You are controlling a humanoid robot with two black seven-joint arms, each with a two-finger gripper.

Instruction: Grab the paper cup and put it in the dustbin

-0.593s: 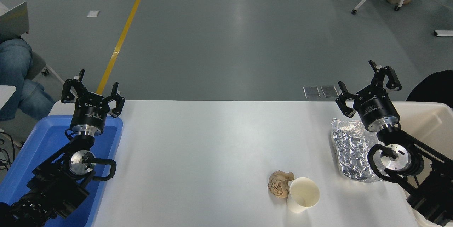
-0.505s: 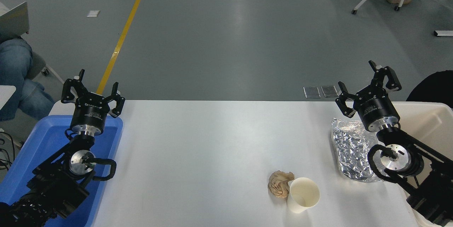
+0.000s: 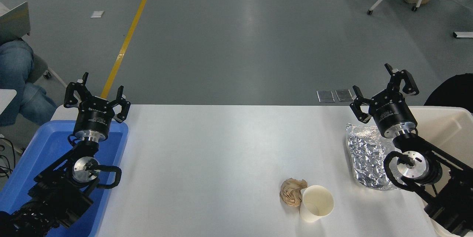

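White table (image 3: 221, 155) seen from above. Lower centre-right of the frame: the paper cup (image 3: 316, 203), its open mouth turned toward the camera and its cream interior showing nothing inside. Its left side touches a crumpled brown paper wad (image 3: 292, 192). Right of centre: a crinkled foil tray (image 3: 364, 152), partly covered by the right arm; its contents cannot be made out. Right edge: the dustbin (image 3: 449, 126), of which only the cream rim and part of the inner wall are visible behind the arm; what lies in it is hidden. Left edge: a shallow blue tray (image 3: 48, 144), its visible floor bare blue plastic. The left gripper (image 3: 97, 96) hangs over the tray's far end, fingers spread apart and holding nothing. The right gripper (image 3: 384, 87) stands above the far end of the foil tray, fingers likewise spread and empty, well apart from the cup. Upper left: a seated person's denim-clad leg (image 3: 16, 78).
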